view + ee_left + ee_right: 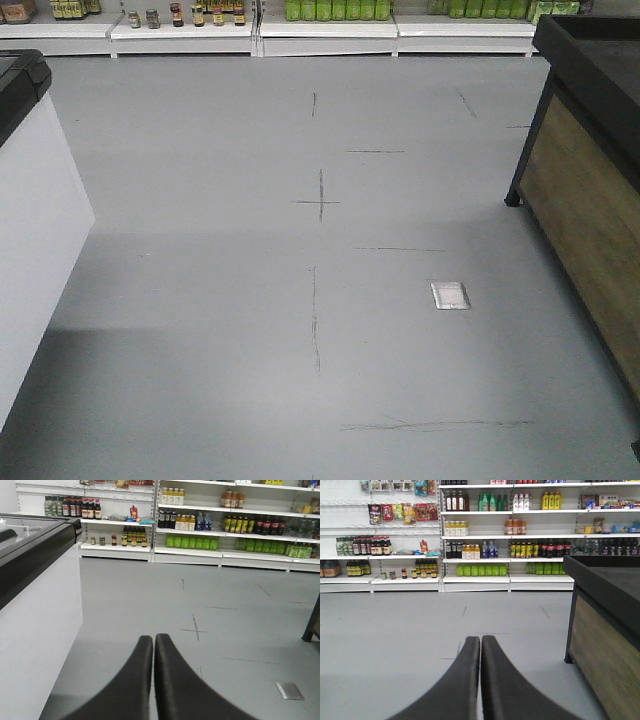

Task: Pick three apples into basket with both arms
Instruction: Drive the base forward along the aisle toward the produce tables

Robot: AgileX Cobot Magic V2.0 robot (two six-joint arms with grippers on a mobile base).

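Ahead of the left pincer [153, 642], a grey floor [225, 595] is stretching away to white shelves [220, 555] at the far wall, with a row of green bottles [192, 542] sitting on a low shelf. The pincer's two black fingers [130, 680] are pressing together along their length, tips touching, and nothing is sitting between them. To its left a white chest cabinet [35, 620] with a black rim is standing close by. Just beyond the tips a thin cross mark [194, 629] is showing on the floor, and off to the right a small metal plate [289, 690] is lying flat. The right pincer [480, 641] is likewise closed tight and holding nothing, pointing at the same shelving. To its right a dark counter [605, 645] with a wooden side panel is standing near. The apples and the basket are not showing in any view, so I cannot tell where they are lying
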